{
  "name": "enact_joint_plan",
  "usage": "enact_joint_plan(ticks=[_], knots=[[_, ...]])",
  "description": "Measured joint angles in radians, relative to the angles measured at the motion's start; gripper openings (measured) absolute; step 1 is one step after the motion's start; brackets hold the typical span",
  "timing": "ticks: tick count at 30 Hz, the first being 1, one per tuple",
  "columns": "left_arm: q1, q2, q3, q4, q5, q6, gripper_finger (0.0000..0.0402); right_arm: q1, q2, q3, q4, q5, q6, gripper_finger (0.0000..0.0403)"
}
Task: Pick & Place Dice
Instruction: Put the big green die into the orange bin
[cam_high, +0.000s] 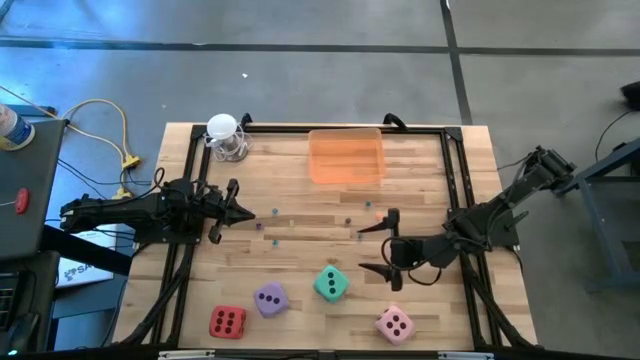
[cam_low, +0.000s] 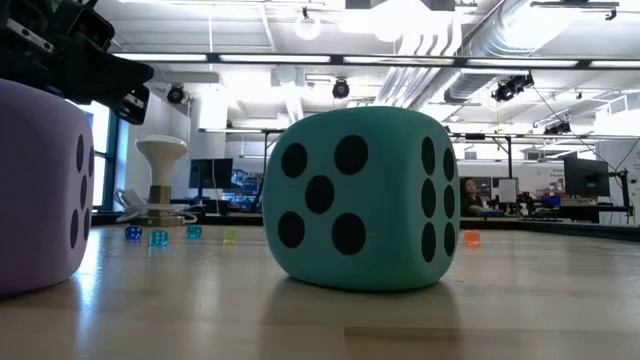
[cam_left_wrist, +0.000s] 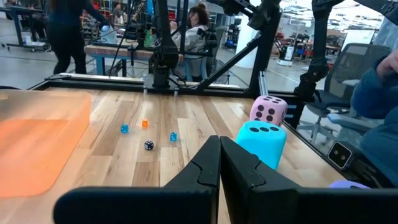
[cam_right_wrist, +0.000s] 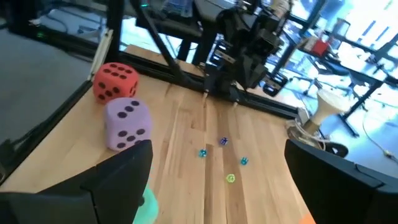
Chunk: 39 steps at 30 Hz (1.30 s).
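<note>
Left arm: the dark left gripper (cam_high: 240, 212) hangs over the left part of the slatted wooden table (cam_high: 300, 300), well apart from every cube; its two black fingers (cam_left_wrist: 205, 168) press together with no gap and nothing between them, which reads as an arm parked out of the way.
Red die: the soft red cube with dark pips (cam_high: 227, 322) lies at the near left corner of the table, untouched, just beside its purple neighbour.
Purple die: the soft lilac cube with dark pips (cam_high: 270, 299) sits free on the wood, between the red one and the teal one.
Small beads: tiny coloured bead-like dice (cam_left_wrist: 148, 145) are scattered mid-table, apparently clutter and no part of the job.
Tray: the shallow translucent orange plastic tray (cam_high: 346, 157) rests at the far edge with nothing in it, so it is probably where the cubes belong.
Teal die: the soft teal-green cube with dark pips (cam_high: 331, 284) stands near the table's middle front, nearest the working arm.
Right arm: the dark right gripper (cam_high: 382, 246) hovers just beside the teal die with its jaws spread wide and holding nothing, wide enough to take a cube, so the teal die looks like its target.
Pink die: the soft pink cube with dark pips (cam_high: 394, 324) lies at the near edge, below that gripper and free.
</note>
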Motion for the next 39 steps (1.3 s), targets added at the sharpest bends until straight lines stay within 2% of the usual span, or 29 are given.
enact_joint_plan(ticks=[4, 7, 10, 14, 17, 18, 21, 23, 31, 35, 39], knots=[[0.000, 0.000, 0.000, 0.000, 0.000, 0.000, 0.0000, -0.016, 0.001, 0.000, 0.001, 0.006, 0.055, 0.0358], [0.000, 0.000, 0.000, 0.000, 0.000, 0.000, 0.0000, -0.036, 0.001, 0.000, 0.014, -0.084, 0.112, 0.0369], [0.000, 0.000, 0.000, 0.000, 0.000, 0.000, 0.0000, -0.064, -0.007, 0.000, 0.009, -0.171, 0.095, 0.0391], [0.000, 0.000, 0.000, 0.000, 0.000, 0.000, 0.0000, -0.077, -0.022, 0.000, 0.010, -0.149, 0.109, 0.0395], [0.000, 0.000, 0.000, 0.000, 0.000, 0.000, 0.0000, -0.090, -0.022, 0.000, 0.015, -0.184, 0.118, 0.0394], [0.000, 0.000, 0.000, 0.000, 0.000, 0.000, 0.0000, -0.093, -0.020, 0.000, 0.014, -0.172, 0.118, 0.0395], [0.000, 0.000, 0.000, 0.000, 0.000, 0.000, 0.0000, -0.099, -0.004, 0.000, 0.010, -0.028, 0.125, 0.0399], [0.000, 0.000, 0.000, 0.000, 0.000, 0.000, 0.0000, -0.100, 0.010, 0.000, 0.006, 0.021, 0.126, 0.0399], [0.000, 0.000, 0.000, 0.000, 0.000, 0.000, 0.0000, -0.099, 0.084, 0.000, 0.065, -0.008, 0.128, 0.0399], [0.000, 0.000, 0.000, 0.000, 0.000, 0.000, 0.0000, -0.098, 0.118, 0.000, 0.086, -0.063, 0.113, 0.0400], [0.000, 0.000, 0.000, 0.000, 0.000, 0.000, 0.0000, -0.098, 0.126, 0.000, 0.116, -0.051, 0.144, 0.0400]])
